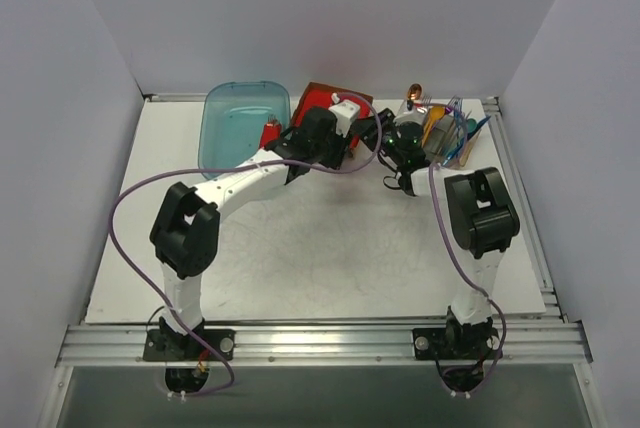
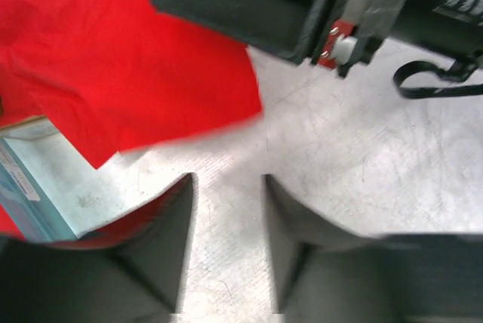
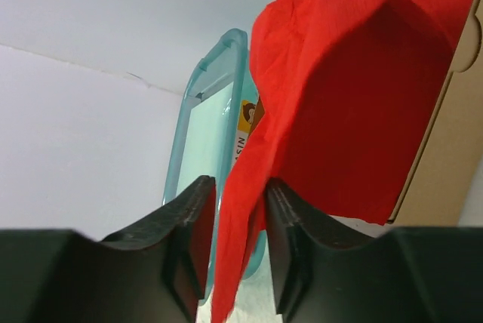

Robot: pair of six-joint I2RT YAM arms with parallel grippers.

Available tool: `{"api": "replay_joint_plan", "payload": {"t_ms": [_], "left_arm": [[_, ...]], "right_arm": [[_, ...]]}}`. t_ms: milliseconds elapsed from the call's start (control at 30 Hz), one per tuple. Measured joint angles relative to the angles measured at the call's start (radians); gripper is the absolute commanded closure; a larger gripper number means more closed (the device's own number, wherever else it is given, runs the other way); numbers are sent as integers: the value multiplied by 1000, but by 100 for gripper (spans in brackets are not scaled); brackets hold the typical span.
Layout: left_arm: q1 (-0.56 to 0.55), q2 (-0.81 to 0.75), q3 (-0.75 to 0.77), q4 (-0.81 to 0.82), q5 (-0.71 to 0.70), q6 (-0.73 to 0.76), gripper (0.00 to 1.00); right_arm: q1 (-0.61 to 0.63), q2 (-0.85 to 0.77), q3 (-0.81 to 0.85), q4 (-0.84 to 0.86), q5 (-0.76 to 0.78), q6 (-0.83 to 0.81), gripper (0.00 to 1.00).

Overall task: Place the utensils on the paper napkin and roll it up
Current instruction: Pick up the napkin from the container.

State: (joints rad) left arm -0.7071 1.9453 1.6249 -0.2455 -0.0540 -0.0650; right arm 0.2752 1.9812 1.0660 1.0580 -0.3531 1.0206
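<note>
The red paper napkin point(image 3: 332, 96) is lifted off the cardboard-sided stack point(image 3: 445, 149), and one edge hangs down between my right gripper's point(image 3: 235, 195) fingers. The jaws stand apart, with a gap still showing beside the sheet. In the left wrist view the napkin point(image 2: 121, 59) lies at upper left. My left gripper point(image 2: 228, 187) is open and empty well above bare table, beside the sheet. In the top view both grippers, left point(image 1: 352, 120) and right point(image 1: 372, 131), meet at the red stack point(image 1: 318, 100). The utensils stand in a holder point(image 1: 448, 130) at back right, with a teal tip point(image 1: 470, 125) showing.
A teal plastic tray point(image 1: 245, 128) lies at back left, also in the right wrist view point(image 3: 207, 119). An orange spoon point(image 1: 415, 93) sticks up by the holder. The right arm's wrist point(image 2: 287, 6) hangs close above my left gripper. White walls enclose the table.
</note>
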Motion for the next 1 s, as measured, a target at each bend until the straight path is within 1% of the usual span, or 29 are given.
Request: {"api": "replay_joint_plan", "payload": {"t_ms": [67,133,200,233,367,433,467,567,600,633,833,1000], "left_arm": [[18,-16,-42,23,16,-18,38],[43,-50,-91,32,29,-44,36],[75,-95,-135,41,46,-68,33],[88,-117,-152,48,53,-80,30],[127,-179,-173,82,55,-117,28],[129,-190,-174,101,50,-135,26],[128,-191,-175,110,47,-143,23],[125,-191,-202,141,28,-176,21],[125,-191,-217,148,19,-190,18],[125,-191,-230,151,5,-203,17],[118,-155,-253,154,-130,-319,16],[109,-72,-246,165,-239,-429,18]], "right_arm": [[-1,2,0,0,3,0,79],[-6,2,0,3,5,-2,82],[-8,2,0,5,6,-4,89],[-11,2,0,6,7,-5,90],[-24,2,0,6,9,-11,99],[-32,2,0,6,9,-13,100],[-34,2,0,6,9,-12,100],[-39,2,0,6,9,-12,100],[-41,3,0,7,9,-11,100],[-41,3,0,8,9,-11,100],[-41,11,3,9,8,-11,100],[-41,11,3,13,8,-10,100]]}}
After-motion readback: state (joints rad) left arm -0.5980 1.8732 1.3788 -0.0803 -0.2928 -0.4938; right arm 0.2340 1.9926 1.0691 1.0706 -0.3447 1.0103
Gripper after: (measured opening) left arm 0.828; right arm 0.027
